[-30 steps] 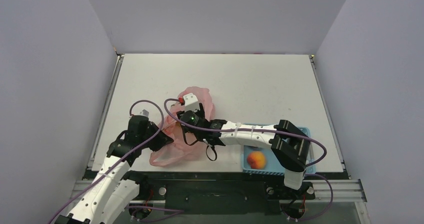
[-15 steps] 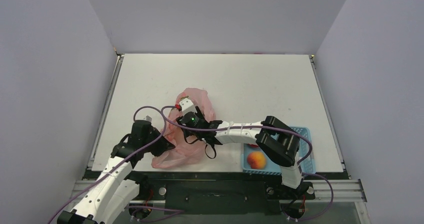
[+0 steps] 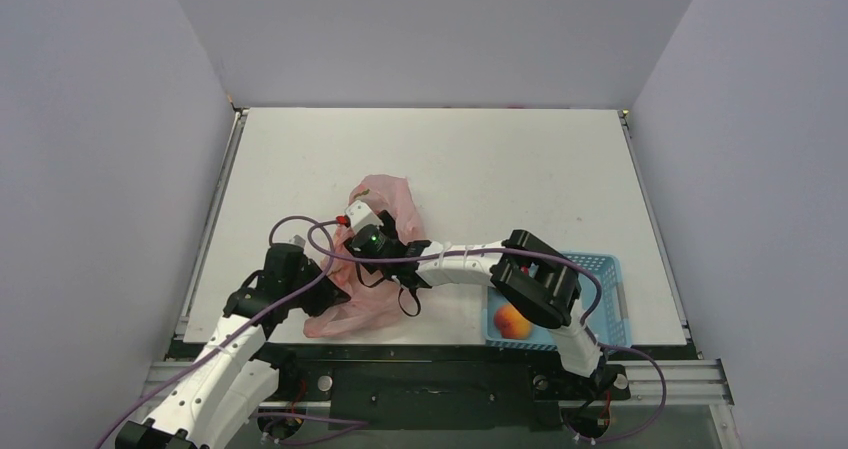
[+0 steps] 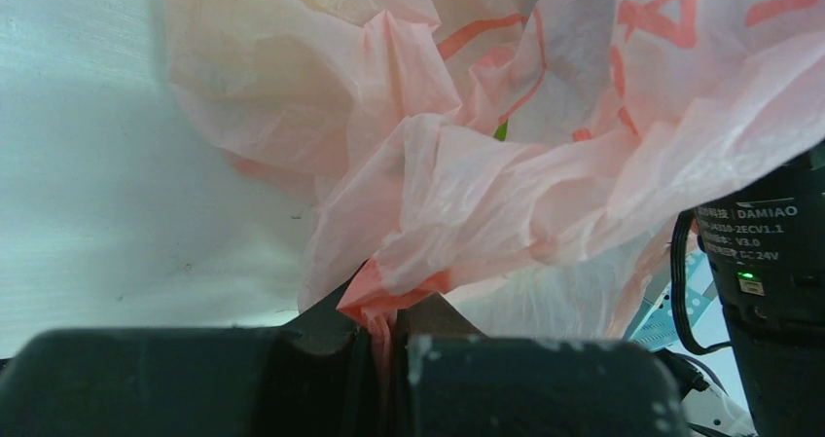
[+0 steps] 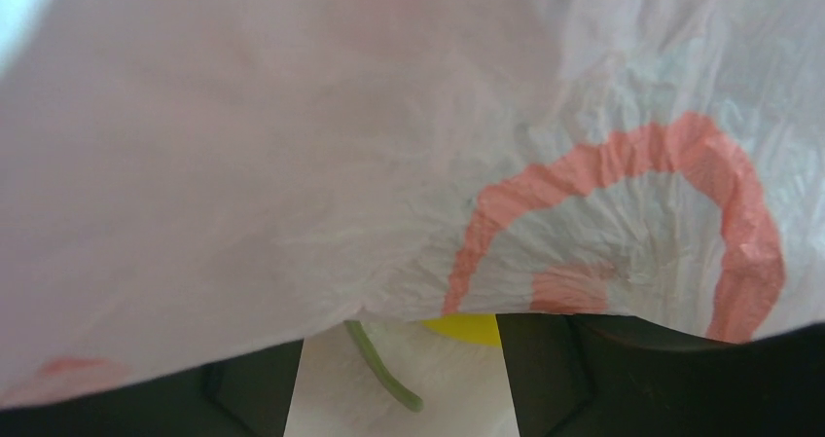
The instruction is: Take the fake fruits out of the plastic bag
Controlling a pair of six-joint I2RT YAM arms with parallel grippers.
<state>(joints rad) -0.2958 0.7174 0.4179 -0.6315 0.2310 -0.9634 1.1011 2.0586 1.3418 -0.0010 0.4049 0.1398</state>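
The plastic bag [image 3: 350, 312] lies crumpled on the worktop [image 3: 500, 169] near its front edge, left of centre, with both arms at it. Through the right wrist view the bag's thin pink film [image 5: 292, 164] drapes over almost everything; under its hem shows a sliver of a yellow fruit [image 5: 467, 328], probably a banana, and a thin green stem [image 5: 384, 374]. What else the bag holds cannot be seen.

The right jaws stand apart, one dark finger [image 5: 243, 393] at each lower corner of that view, with the yellow fruit beyond the gap and nothing gripped. The left jaws are clamped on a pinched fold of the bag [image 4: 384, 301], holding the film at its near-left side.

Well to the right, a peach [image 3: 513, 321] sits in a blue basket [image 3: 600, 262], so one fruit at least is out.

The step in hand looks to be the reach for the next fruit. That calls for the right jaws to go deeper under the film, straddle the yellow fruit alone and close without catching plastic, while the left hold keeps the bag from dragging along.
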